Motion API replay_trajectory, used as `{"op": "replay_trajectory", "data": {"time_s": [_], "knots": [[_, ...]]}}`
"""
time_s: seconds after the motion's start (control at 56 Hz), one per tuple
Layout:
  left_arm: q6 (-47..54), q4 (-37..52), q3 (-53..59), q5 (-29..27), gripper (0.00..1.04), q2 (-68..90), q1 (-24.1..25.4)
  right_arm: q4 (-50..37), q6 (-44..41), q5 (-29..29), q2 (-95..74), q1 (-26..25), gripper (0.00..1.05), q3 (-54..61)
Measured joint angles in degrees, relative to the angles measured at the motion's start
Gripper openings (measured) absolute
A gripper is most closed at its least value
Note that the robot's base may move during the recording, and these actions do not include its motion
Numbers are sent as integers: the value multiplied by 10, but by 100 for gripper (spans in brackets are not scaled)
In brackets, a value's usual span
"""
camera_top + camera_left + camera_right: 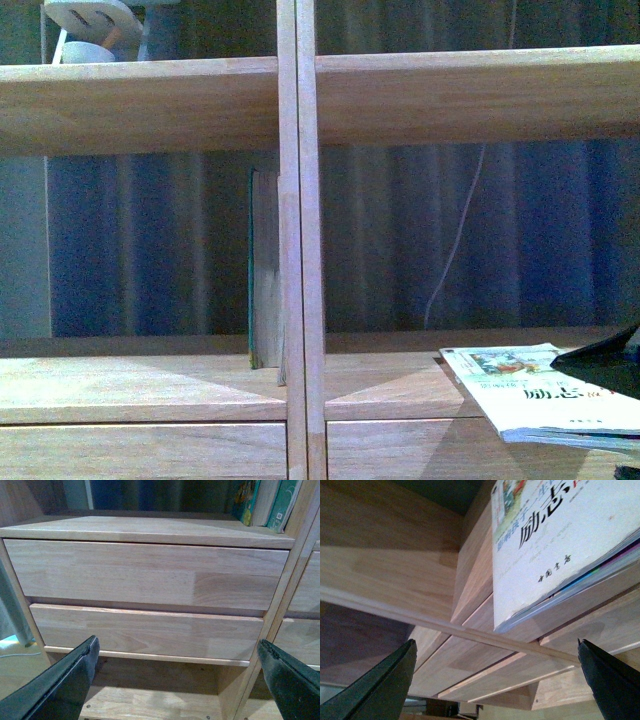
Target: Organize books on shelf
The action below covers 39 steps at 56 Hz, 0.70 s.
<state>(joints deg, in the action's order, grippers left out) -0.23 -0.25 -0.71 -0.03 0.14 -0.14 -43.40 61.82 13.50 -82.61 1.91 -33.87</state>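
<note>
- Shelf: light wood unit seen from the front, with a central upright splitting it into two columns of open compartments. A dark pleated curtain and a thin white cable show through the open back.
- Tabletop: the lower board of the shelf, which carries both books. Drawer fronts begin directly under its front edge.
- Teal-spined book: stands upright on the tabletop in the left compartment, set back from the front edge. It touches the central upright.
- Paperback: lies flat, pale illustrated cover up, in the right compartment towards the right edge of the tabletop. Its near end hangs out over the front edge.
- Black shape: overlaps the right side of the paperback at the border of the front view. It is the right gripper.
- Left gripper: jaws stand wide apart with nothing between them. It is low in front of the left column, facing the upper drawer front and the lower drawer front.
- Right gripper: jaws likewise spread wide and empty. It is by the front edge of the tabletop and looks down at the overhanging paperback, clear of it.
- Pale rounded object: rests on the upper board at the left, only partly in view.
</note>
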Motion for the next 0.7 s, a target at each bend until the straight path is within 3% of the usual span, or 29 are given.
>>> {"op": "replay_trajectory", "data": {"time_s": [0.446, 0.696], "knots": [[0, 0, 0, 0, 97, 0, 0, 37, 82, -93, -120, -15, 98, -122], [0, 0, 0, 0, 97, 0, 0, 48, 91, -101, -125, -19, 62, -128]]}}
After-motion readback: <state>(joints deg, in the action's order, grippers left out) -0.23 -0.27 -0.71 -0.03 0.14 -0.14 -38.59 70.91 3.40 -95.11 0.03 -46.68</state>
